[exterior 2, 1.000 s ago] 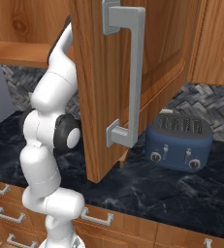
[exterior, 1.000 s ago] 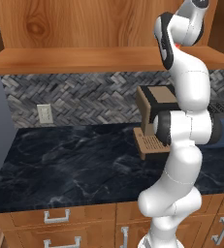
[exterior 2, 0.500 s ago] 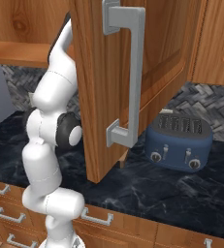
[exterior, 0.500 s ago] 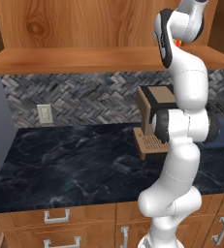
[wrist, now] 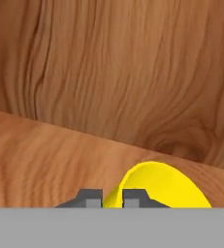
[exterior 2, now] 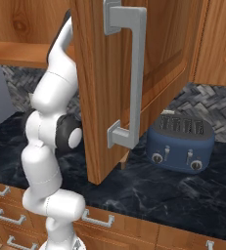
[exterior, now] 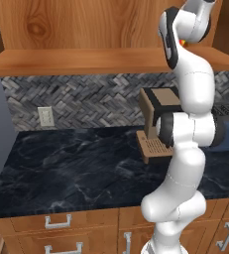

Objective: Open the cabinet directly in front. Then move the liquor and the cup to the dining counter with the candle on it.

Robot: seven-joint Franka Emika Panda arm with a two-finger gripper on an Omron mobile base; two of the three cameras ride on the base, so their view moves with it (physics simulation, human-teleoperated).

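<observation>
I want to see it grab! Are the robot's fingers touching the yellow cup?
Not both of them. In the hand view, the fingertips are on either side of the cup's rim, with a gap showing at the left one.

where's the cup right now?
In the hand view the cup sits at the bottom, right of centre, on the wooden cabinet shelf, its rim between the claw's fingertips.

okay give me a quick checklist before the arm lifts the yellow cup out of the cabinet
1. Cabinet door swung open: ok.
2. Gripper closed on the cup rim: not yet in the hand view, a gap shows between the left fingertip and the yellow rim.
3. Grip firm enough to lift: cannot tell.
4. Cup resting on the cabinet shelf: ok.
5. Liquor out of the lift path: cannot tell.
6. Open door edge clear of the arm: cannot tell, they overlap in the right base view.
</observation>
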